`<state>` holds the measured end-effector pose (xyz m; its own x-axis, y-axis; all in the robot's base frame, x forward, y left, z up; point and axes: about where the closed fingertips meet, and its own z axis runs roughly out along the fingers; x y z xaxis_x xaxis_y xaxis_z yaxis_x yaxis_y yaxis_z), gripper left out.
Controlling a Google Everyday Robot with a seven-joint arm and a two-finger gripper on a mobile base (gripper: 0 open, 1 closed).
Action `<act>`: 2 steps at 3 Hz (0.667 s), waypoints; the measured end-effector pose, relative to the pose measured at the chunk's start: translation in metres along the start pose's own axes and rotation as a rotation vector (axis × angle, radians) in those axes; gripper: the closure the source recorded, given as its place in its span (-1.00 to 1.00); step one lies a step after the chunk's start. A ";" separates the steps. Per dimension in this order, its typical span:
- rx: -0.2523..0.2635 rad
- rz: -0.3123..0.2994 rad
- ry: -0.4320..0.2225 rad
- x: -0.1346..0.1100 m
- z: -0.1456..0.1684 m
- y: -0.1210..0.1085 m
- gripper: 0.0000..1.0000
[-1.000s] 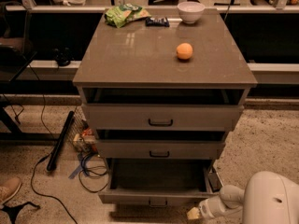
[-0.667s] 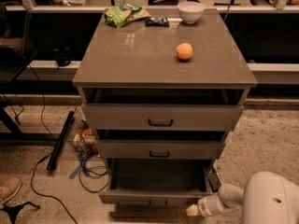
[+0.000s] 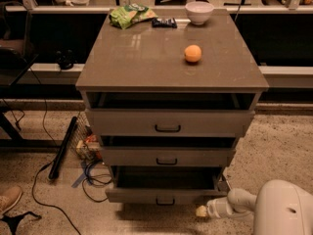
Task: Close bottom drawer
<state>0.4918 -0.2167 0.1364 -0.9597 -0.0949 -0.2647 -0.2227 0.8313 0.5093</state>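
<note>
The bottom drawer (image 3: 146, 195) is the lowest of three grey-beige drawers and stands pulled out, its dark inside showing, with a small dark bar handle (image 3: 165, 200) at centre. The middle drawer (image 3: 166, 156) and top drawer (image 3: 168, 123) are also out a little. My gripper (image 3: 201, 211) is low on the floor side, just below the bottom drawer's front and close to its right end. The white arm (image 3: 283, 210) fills the lower right corner.
On the cabinet top (image 3: 146, 58) lie an orange (image 3: 192, 53), a white bowl (image 3: 199, 11), a green bag (image 3: 131, 14) and a dark packet (image 3: 164, 22). Cables (image 3: 93, 175), a black bar (image 3: 63, 147) and clutter lie on the floor at left. A shoe (image 3: 9, 199) is at lower left.
The gripper has shifted toward the cabinet along with the bottom drawer's front. The bottom drawer has moved in somewhat.
</note>
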 end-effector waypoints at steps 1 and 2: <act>0.028 -0.006 -0.131 -0.058 0.001 -0.009 1.00; 0.041 -0.011 -0.187 -0.084 0.000 -0.012 1.00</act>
<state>0.5750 -0.2189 0.1520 -0.9077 -0.0036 -0.4195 -0.2220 0.8527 0.4729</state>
